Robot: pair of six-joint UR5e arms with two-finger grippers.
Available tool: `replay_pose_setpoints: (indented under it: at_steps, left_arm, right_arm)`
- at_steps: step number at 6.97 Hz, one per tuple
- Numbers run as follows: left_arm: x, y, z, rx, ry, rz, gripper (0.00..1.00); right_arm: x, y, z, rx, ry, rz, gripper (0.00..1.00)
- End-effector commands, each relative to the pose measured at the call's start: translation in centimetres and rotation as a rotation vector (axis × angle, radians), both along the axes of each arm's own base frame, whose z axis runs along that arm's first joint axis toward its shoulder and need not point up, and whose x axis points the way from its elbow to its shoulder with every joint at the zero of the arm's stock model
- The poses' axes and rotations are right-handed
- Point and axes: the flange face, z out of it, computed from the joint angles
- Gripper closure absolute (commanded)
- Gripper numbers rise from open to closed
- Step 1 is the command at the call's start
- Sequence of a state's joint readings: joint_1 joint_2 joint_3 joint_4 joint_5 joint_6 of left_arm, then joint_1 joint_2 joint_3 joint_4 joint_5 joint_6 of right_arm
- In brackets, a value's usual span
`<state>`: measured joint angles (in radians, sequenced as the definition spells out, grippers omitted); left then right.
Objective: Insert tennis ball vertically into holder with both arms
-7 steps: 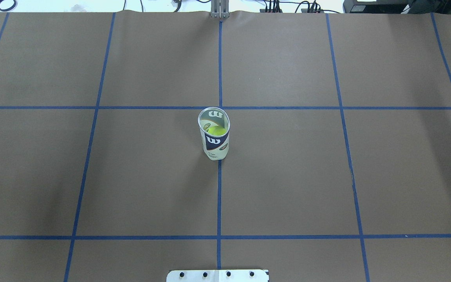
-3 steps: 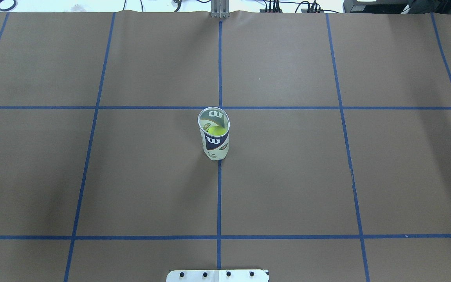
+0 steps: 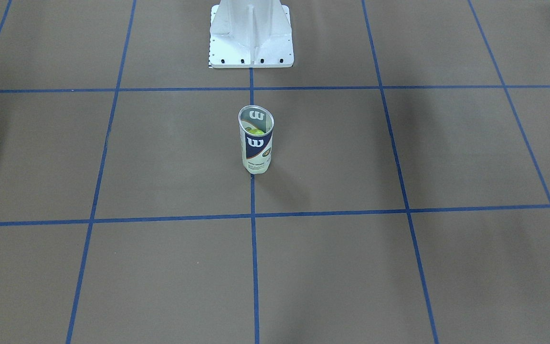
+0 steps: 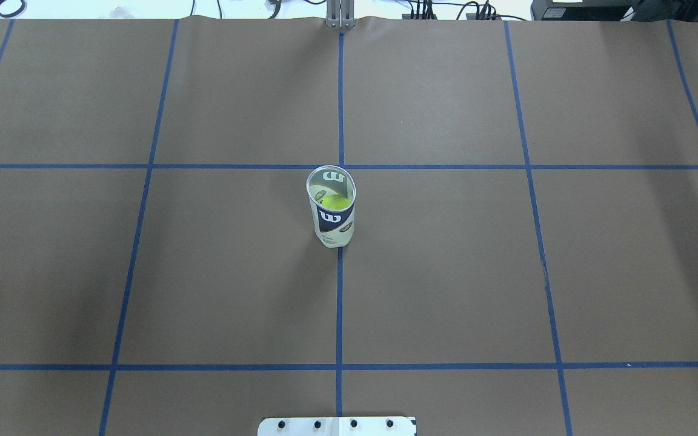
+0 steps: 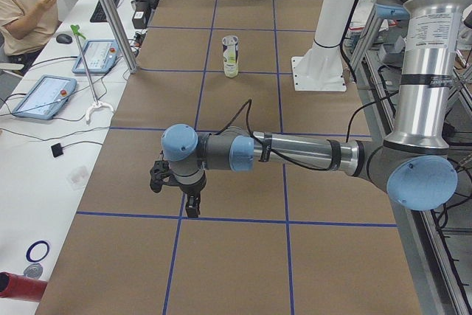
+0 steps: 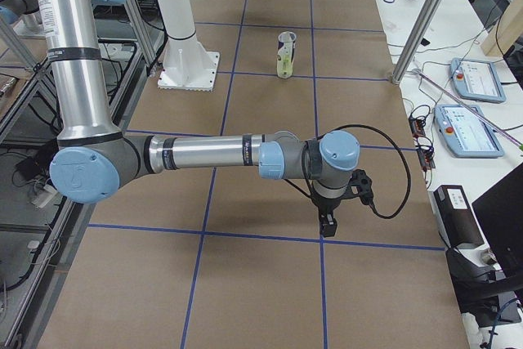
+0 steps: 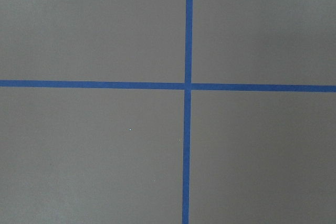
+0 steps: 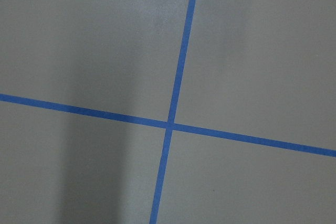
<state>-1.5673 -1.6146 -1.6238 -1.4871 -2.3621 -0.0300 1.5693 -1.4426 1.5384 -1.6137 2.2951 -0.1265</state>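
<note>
Nothing has shifted over the last second. The holder (image 4: 331, 209) stands upright at the counter's (image 4: 506, 272) centre with a yellow ball (image 4: 335, 201) already inside and the white base (image 4: 337, 426) at its 6 o'clock. The left fingers (image 5: 192, 204) hang well off toward 9 o'clock and the right fingers (image 6: 327, 225) toward 3, each over a tape crossing (image 7: 187, 85). Whether they are wide or narrow I cannot tell. The insertion looks finished, with nothing left to grasp.

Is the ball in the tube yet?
Looks done: a tennis ball sits inside the upright holder. In hand: nothing I can see; the left arm and right arm hang far from it. Left: seemingly nothing.
</note>
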Motion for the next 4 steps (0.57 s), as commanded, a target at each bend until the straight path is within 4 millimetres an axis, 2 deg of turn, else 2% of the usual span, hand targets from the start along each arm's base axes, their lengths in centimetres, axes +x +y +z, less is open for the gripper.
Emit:
replay_pose_setpoints:
  at_steps: [1, 3, 4]
  left_arm:
    - [-0.02, -0.39, -0.83, 0.020, 0.000, 0.003, 0.01]
    - [0.00, -0.88, -1.69, 0.092, 0.003, 0.007, 0.01]
    - [0.08, -0.62, -1.32, 0.138, 0.004, 0.004, 0.01]
  right_arm:
    - [-0.01, 0.10, -0.04, 0.000, -0.001, 0.000, 0.00]
    - [0.00, 0.04, 0.04, -0.001, 0.000, 0.001, 0.00]
    - [-0.01, -0.04, -0.20, 0.003, -0.001, 0.000, 0.00]
